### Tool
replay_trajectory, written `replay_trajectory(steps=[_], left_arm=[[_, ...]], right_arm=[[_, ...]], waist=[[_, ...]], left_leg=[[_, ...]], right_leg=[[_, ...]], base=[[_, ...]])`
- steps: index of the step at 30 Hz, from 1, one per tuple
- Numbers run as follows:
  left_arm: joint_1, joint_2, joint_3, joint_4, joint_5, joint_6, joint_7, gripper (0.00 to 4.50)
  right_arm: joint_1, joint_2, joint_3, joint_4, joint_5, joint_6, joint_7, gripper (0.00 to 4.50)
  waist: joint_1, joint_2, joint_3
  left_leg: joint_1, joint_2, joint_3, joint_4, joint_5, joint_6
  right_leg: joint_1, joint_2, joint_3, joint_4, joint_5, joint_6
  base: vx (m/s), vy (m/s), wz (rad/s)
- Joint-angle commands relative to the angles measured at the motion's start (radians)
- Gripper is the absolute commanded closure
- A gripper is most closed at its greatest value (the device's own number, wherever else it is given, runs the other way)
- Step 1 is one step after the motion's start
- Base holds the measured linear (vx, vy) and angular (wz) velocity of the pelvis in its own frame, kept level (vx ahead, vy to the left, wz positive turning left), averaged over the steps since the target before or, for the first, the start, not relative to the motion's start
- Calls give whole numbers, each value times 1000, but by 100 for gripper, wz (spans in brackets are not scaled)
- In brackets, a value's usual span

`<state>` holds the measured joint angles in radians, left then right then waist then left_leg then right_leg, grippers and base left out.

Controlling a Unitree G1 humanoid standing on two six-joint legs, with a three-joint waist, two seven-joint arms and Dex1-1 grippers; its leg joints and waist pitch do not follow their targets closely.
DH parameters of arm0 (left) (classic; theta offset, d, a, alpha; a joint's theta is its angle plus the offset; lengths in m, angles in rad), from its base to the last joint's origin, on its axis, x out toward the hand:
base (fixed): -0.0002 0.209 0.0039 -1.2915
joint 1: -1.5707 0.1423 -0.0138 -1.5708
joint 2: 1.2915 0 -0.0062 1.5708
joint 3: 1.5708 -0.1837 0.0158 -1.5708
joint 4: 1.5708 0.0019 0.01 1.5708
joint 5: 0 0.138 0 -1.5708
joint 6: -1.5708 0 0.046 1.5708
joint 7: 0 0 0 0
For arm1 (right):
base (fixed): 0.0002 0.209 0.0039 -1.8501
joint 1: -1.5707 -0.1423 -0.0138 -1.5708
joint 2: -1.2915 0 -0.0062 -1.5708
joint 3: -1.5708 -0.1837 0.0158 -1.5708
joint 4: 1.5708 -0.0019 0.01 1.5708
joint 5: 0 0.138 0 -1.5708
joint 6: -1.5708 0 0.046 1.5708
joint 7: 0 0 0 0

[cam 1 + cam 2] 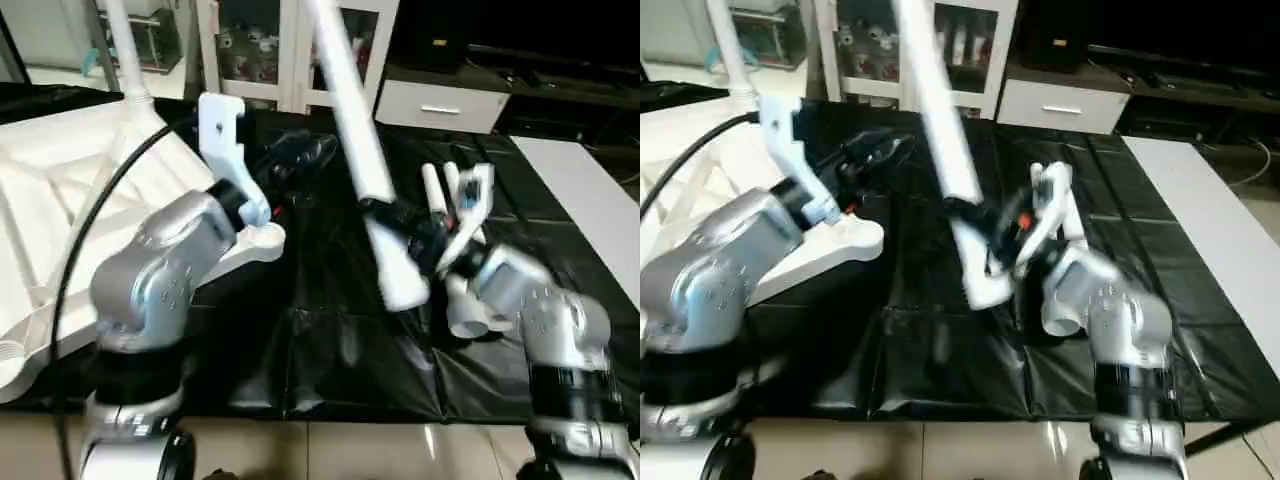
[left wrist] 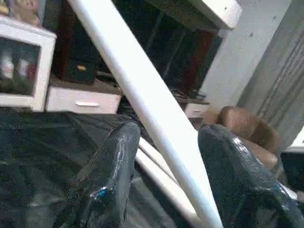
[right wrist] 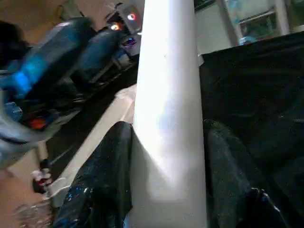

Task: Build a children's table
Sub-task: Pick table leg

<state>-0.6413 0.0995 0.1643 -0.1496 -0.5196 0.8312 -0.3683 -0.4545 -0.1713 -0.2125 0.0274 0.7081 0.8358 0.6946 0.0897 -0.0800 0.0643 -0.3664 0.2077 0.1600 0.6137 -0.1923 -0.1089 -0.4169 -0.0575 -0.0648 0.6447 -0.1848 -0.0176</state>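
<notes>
The right gripper clamps a long tapered white plastic leg; the left gripper, jaws parted, is still short of it. Next: seat it in the white ribbed tabletop's corner socket.

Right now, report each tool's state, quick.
Left tool: open, fingers apart beside the white leg, not clamping it.
Right tool: shut on the white leg, near its thick end.
</notes>
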Motion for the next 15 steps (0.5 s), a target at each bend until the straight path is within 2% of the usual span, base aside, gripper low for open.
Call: replay_trajectory(steps=[1,3,4,6,7,8,13,15], left_arm=[[-51,-28,27,5,-61,64,11,165],[-67,-36,41,3,-121,102,10,136],[-67,-36,41,3,-121,102,10,128],[-72,-36,37,-11,-174,139,-5,119],[-73,-34,33,-18,-190,153,-16,106],[-69,-28,15,-25,-185,160,-28,86],[-61,-24,-30,-16,-155,193,-38,81],[-62,-20,-39,6,-138,177,-20,81]], right_arm=[[9,-9,-10,-78,56,31,20,270],[18,-13,-1,-99,69,41,30,270],[18,-13,-1,-99,69,41,30,270],[30,-25,11,-123,85,54,41,270],[34,-31,16,-132,90,60,45,270],[36,-34,19,-142,99,69,50,270],[53,-49,40,-185,127,97,68,270],[56,-45,41,-195,130,95,62,270]], waist=[[6,6,-72],[8,6,-70],[10,5,-70],[8,7,-69],[11,6,-71],[9,5,-70],[11,5,-70],[12,8,-69]], left_leg=[[5,13,5,-69,-123,-2],[2,13,3,-70,-127,-4],[1,12,2,-71,-131,-3],[2,13,2,-72,-142,-7],[3,15,1,-72,-125,-8],[1,15,1,-73,-120,-7],[0,15,1,-74,-117,-3],[0,15,0,-74,-116,-4]], right_leg=[[60,-69,49,-94,-246,-118],[60,-69,46,-91,-241,-125],[60,-70,45,-95,-253,-123],[58,-69,45,-98,-279,-113],[60,-68,45,-93,-248,-116],[60,-66,45,-92,-229,-119],[62,-69,45,-96,-242,-107],[62,-70,45,-97,-240,-106]], base=[[0,0,0],[0,0,0],[0,0,0],[0,0,0],[0,0,0],[0,0,0],[0,0,0],[0,0,0]])
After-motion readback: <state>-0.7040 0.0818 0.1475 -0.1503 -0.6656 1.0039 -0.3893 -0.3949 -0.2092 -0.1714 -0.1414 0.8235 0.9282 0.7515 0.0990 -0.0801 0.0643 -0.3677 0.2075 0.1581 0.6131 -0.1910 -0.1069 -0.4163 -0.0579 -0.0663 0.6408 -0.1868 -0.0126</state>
